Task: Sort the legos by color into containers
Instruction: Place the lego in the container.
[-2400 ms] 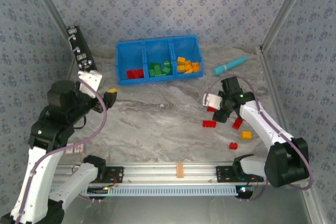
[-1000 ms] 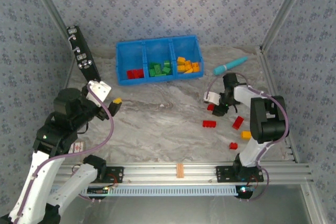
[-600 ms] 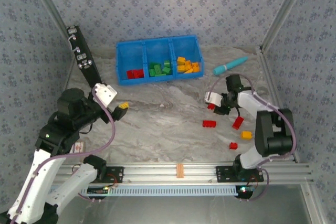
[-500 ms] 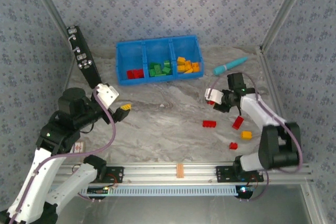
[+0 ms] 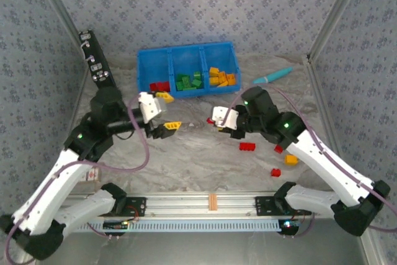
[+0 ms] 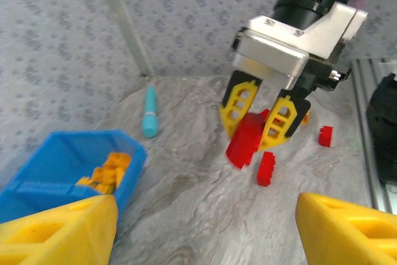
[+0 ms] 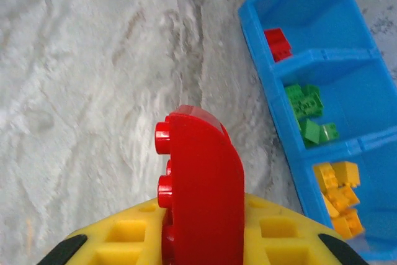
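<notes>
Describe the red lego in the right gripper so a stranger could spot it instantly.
Start at the blue bin at the back, then come forward to the right gripper. The red lego is clamped between its yellow fingers, raised off the table, unlike the loose red bricks lying on it.

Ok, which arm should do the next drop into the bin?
Left. The right gripper is shut on a red brick, and the bin with its red section lies ahead in the wrist view. The left gripper is open and empty, ready to take the brick.
</notes>
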Robot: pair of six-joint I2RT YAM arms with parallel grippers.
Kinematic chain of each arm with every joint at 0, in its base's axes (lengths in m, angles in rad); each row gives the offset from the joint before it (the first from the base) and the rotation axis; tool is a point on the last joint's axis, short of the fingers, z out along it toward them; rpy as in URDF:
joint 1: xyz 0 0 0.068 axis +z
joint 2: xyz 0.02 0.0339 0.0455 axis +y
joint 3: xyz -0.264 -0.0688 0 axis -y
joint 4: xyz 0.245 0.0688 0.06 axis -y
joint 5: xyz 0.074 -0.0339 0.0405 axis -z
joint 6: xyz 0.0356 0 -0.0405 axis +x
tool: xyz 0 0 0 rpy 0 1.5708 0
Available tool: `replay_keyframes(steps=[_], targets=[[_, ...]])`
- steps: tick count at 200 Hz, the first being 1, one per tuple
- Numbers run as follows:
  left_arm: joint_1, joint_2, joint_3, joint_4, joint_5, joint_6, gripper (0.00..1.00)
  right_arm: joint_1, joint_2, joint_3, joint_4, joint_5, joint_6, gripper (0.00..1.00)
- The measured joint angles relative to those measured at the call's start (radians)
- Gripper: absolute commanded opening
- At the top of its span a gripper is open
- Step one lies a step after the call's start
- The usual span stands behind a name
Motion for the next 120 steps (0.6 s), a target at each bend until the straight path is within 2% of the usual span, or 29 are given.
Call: replay_keyframes(steps=[32, 83, 103, 120], targets=[[-0.047, 0.090, 0.021, 0.007, 0.046, 0.022, 0.68, 0.098, 0.059, 0.105, 0.002, 0.024, 0.147, 0.13], [-0.063, 0.104, 0.067, 0.024, 0.100, 0.032, 0.63, 0.148, 0.085, 0.164, 0.006, 0.048, 0.266, 0.15], [-0.071, 0.118, 0.078, 0.026, 0.109, 0.032, 0.64, 0.159, 0.085, 0.177, 0.010, 0.050, 0.283, 0.15], [-0.076, 0.137, 0.082, 0.024, 0.111, 0.032, 0.69, 0.169, 0.085, 0.188, 0.014, 0.053, 0.290, 0.15]])
